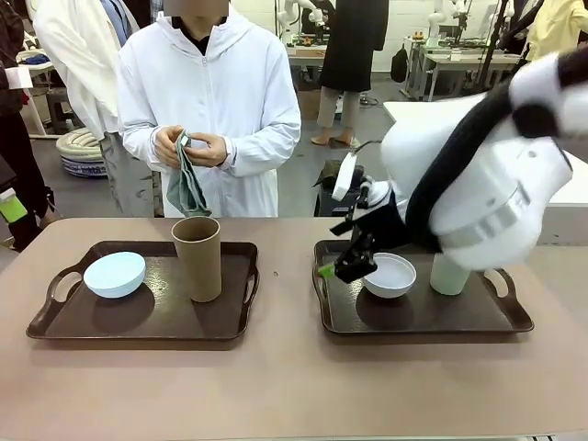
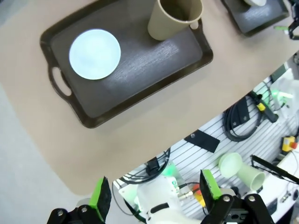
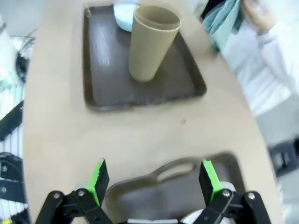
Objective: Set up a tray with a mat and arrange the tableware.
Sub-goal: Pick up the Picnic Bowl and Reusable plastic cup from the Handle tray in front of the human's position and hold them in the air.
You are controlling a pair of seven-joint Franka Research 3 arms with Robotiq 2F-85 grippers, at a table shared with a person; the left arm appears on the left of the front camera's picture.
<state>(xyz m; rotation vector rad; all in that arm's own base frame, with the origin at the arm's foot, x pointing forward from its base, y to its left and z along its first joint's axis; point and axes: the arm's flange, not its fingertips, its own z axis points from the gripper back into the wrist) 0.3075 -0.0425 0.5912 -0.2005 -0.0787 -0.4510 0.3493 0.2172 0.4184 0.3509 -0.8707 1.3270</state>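
Desk [image 1: 294, 386], as we list it:

- Left tray [image 1: 138, 338]: light blue bowl [image 1: 115, 274], with the brown tumbler [image 1: 197, 259] upright beside it.
- Right tray [image 1: 423, 317]: pale grey-white bowl [image 1: 390, 275] and pale green tumbler [image 1: 449, 276].
- Mat [image 1: 186, 188]: in the person's hands [image 1: 170, 145], beyond the desk.
- Right tool [image 3: 154, 170]: spread wide, holding nothing, over the right tray's handle, near the pale grey-white bowl.
- Left tool [image 2: 154, 183]: spread wide, holding nothing, high above the desk.

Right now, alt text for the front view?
The right gripper hovers at the left rim of a white bowl on the right tray, beside a pale green tumbler. The left tray holds a light blue bowl and a brown tumbler; a person opposite holds a teal cloth.
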